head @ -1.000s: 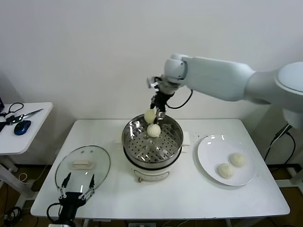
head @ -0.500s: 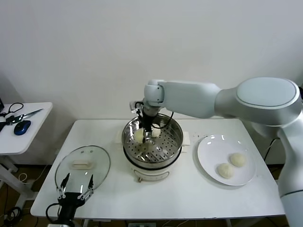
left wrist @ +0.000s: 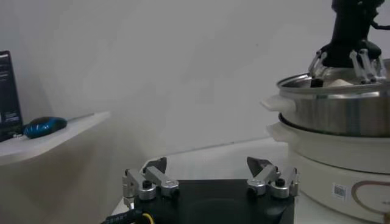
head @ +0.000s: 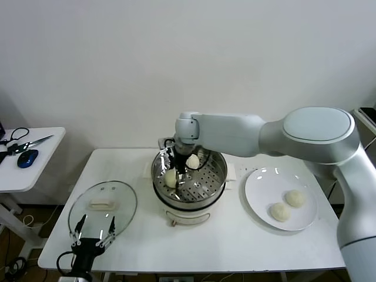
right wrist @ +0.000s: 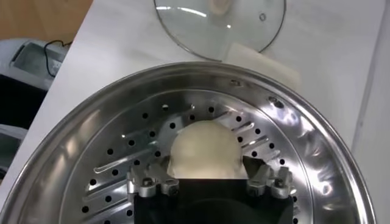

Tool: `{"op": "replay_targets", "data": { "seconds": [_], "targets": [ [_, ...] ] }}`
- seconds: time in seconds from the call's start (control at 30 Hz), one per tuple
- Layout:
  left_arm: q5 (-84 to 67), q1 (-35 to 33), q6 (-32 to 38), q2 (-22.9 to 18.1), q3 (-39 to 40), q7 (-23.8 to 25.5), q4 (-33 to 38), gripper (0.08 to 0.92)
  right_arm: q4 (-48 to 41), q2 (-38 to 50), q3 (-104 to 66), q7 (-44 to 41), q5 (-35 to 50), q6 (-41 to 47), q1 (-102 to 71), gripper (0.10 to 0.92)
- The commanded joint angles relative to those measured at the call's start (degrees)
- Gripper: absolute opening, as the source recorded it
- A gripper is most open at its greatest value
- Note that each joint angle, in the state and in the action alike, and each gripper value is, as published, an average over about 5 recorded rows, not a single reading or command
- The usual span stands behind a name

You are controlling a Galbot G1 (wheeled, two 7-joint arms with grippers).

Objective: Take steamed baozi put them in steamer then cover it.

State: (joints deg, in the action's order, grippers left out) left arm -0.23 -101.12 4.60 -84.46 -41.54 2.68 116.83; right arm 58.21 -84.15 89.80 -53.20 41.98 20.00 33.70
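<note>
The steel steamer (head: 189, 187) stands mid-table with two baozi on its perforated tray, one at the left (head: 170, 178) and one at the back (head: 192, 161). My right gripper (head: 176, 169) reaches down into the pot, open, its fingers (right wrist: 157, 170) on either side of the left baozi (right wrist: 205, 146), which rests on the tray. Two more baozi (head: 281, 211) (head: 295, 198) lie on the white plate (head: 258, 197). The glass cover (head: 103, 202) lies flat at the front left. My left gripper (head: 94, 234) hangs open just in front of it, holding nothing.
A side table (head: 23, 170) at the far left carries scissors and a blue mouse (head: 27, 157). A white block (head: 232, 171) sits on each side of the steamer. The left wrist view shows the steamer's side (left wrist: 341, 115) and the wall behind.
My right arm has come down from above the pot's rim into the steamer, set the baozi on the tray's left side and opened its jaws. The left arm has not moved.
</note>
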Motion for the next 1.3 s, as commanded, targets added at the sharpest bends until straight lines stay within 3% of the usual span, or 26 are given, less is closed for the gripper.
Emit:
{"op": "replay_targets", "data": {
  "seconds": [0.03,0.43,0.8,1.0,1.3],
  "targets": [
    [-0.1,-0.07,0.06,0.12,-0.09,-0.08,-0.12,0.823,3.2,3.29,-0.8,-0.86,-0.29,-0.49,3.1,0.821],
    [-0.38,-0.67,-0.09,-0.12,0.44,-1.64,1.05,0.823,17.21,28.2,-0.16,-5.59,-0.49,-3.04,15.89,0.823],
    [0.78,-0.81,-0.7,-0.47,0.33,-0.96,1.92,0.823,28.17,54.06,-4.49,-6.84,-17.29,-4.41,4.96,0.823],
    [1.8,-0.89,-0.94,-0.98,0.32,-0.51,2.06,0.823,23.78,58.24,-17.2,-6.88,-30.38,-7.67,-12.76,0.823],
    [2.25,-0.64,-1.32,-1.33,-0.71,-0.53,1.85,0.823,17.73,57.05,-28.02,-7.71,-34.99,-8.54,-27.6,0.823]
  ]
}}
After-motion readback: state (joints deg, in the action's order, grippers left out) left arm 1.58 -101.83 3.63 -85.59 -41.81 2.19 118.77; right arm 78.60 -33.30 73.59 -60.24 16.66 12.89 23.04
